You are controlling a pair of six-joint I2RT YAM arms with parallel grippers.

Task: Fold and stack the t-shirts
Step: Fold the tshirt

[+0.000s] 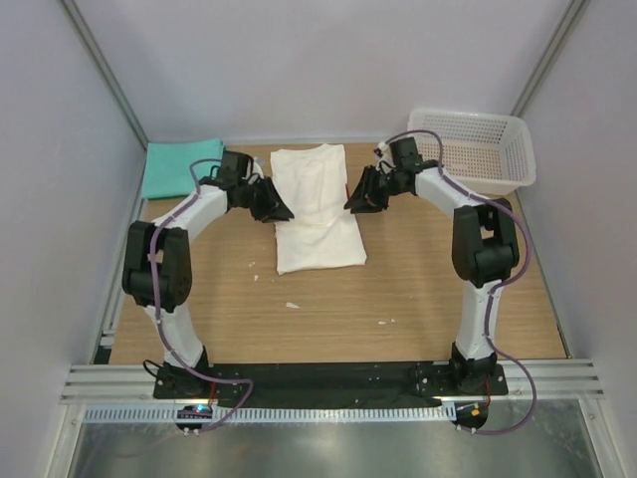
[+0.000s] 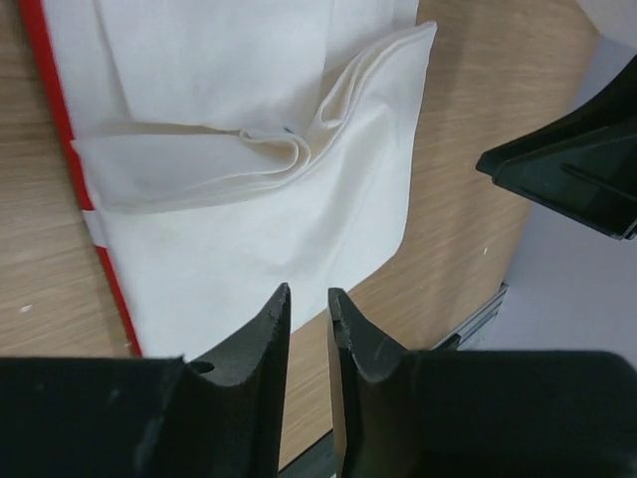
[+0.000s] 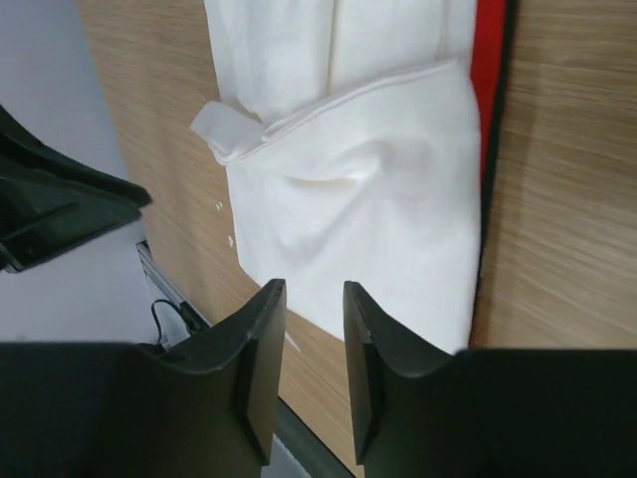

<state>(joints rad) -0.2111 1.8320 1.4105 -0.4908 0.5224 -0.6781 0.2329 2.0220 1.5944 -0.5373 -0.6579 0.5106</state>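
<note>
Top external: white shirt part-folded on surface, not yet stacked; teal shirt looks folded, far left. Left hand and right hand narrowly parted, empty.

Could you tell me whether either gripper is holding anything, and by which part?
Nothing is held: the left gripper and the right gripper both stand with jaws apart and empty, beside the white t-shirt.

No readable text shows on the white t-shirt or elsewhere
</note>
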